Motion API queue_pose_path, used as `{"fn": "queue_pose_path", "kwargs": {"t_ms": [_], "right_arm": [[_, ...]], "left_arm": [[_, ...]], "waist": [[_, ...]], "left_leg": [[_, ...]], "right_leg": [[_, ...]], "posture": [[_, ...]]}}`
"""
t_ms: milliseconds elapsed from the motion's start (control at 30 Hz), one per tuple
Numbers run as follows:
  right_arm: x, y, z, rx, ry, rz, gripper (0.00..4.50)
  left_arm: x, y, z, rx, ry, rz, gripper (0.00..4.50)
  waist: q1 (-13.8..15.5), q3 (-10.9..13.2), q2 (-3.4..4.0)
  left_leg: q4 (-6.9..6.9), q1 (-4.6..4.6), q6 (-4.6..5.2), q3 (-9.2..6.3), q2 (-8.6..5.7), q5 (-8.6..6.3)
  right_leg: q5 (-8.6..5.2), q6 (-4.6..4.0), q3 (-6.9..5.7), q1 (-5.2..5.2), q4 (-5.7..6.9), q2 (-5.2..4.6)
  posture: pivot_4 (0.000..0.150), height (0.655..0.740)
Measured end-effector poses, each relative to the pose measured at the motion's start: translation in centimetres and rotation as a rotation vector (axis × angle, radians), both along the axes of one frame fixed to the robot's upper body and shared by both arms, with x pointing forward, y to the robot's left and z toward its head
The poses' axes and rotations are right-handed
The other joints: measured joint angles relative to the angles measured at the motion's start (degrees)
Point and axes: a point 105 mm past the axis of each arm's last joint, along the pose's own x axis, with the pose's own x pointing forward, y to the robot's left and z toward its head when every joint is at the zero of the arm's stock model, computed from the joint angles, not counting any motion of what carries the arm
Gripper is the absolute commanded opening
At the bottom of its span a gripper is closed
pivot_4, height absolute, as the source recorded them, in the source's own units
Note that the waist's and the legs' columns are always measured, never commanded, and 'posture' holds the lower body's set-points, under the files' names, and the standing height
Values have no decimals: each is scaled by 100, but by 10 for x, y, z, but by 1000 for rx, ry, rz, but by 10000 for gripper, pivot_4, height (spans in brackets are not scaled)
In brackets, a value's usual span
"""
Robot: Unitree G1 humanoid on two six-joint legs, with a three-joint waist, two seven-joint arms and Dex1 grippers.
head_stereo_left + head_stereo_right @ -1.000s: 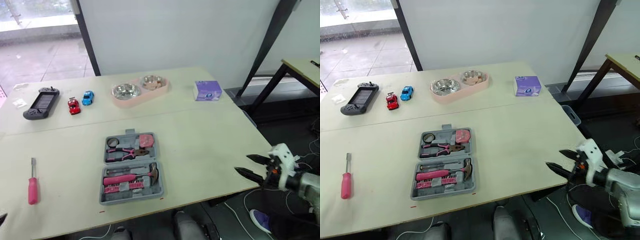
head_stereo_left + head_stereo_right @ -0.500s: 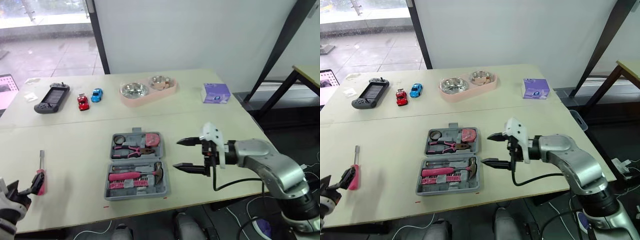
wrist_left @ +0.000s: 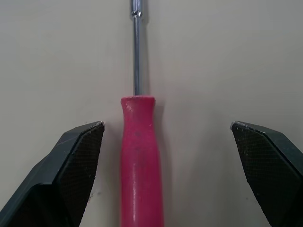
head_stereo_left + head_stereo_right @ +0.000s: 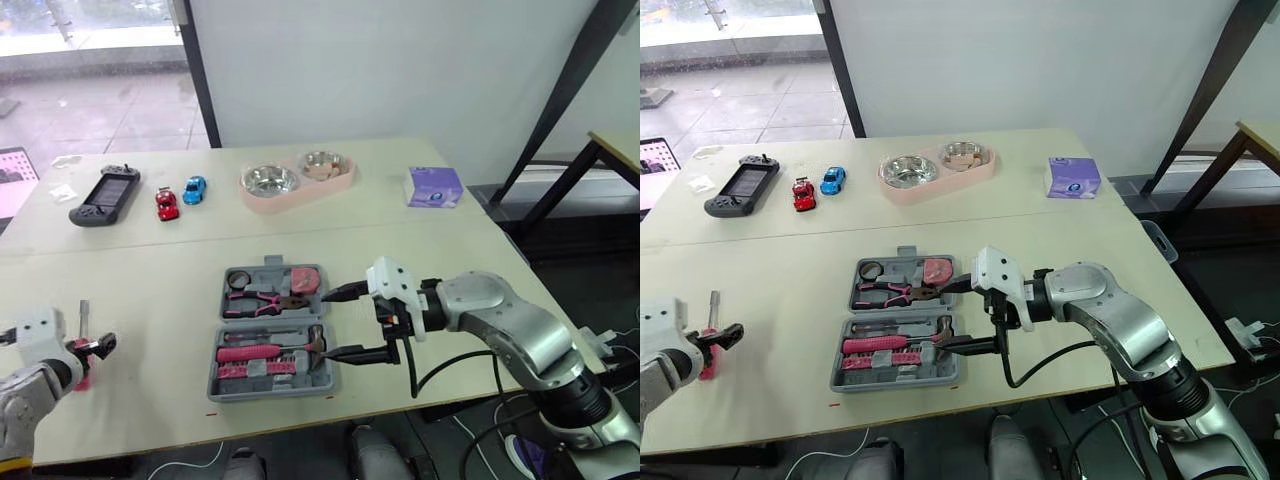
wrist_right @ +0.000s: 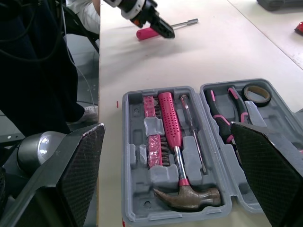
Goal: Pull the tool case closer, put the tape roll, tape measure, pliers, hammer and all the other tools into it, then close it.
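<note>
- Far side of the table: a black game controller [image 4: 104, 195], a red toy car [image 4: 166, 204], a blue toy car [image 4: 193, 188], a pink double bowl [image 4: 295, 181] and a purple tissue box [image 4: 436, 186], all well apart from the action.
- Mid-table, the grey tool case [image 4: 895, 383] lies flat with its lid open. The hammer [image 5: 187, 196], pliers [image 5: 222, 118], tape roll [image 5: 256, 93] and pink tape measure [image 4: 305, 279] sit in their slots.
- The right gripper [image 4: 325, 326] hangs over the case's right edge, fingers spread wide and holding nothing.
- Out on the robot's left, the pink screwdriver [image 3: 140, 161] lies on bare tabletop. Its long axis runs away from the robot, with the steel shaft toward the far side and the handle toward the near edge.
- The left gripper [image 3: 166, 125] straddles that handle with its fingers apart. The handle lies nearer one finger than the other.
</note>
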Motion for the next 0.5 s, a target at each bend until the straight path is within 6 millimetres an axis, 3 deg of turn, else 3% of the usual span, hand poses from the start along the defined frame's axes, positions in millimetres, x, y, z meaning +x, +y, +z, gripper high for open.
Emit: {"fn": "queue_pose_path", "kwargs": {"t_ms": [267, 500], "right_arm": [[0, 1, 0, -6, 8, -20, 44521], [1, 1, 0, -4, 7, -26, 44521]], "left_arm": [[14, 5, 0, -2, 44, 36, 45000], [13, 4, -2, -4, 58, 45, 45000]], "waist": [[13, -2, 3], [6, -5, 10]], "left_leg": [[7, 10, 0, -6, 0, 2], [8, 23, -1, -6, -1, 3]], "right_leg": [[-1, 2, -1, 12, 9, 1], [-6, 9, -1, 26, 8, 0]], "posture": [[1500, 7387], [1500, 7387]]}}
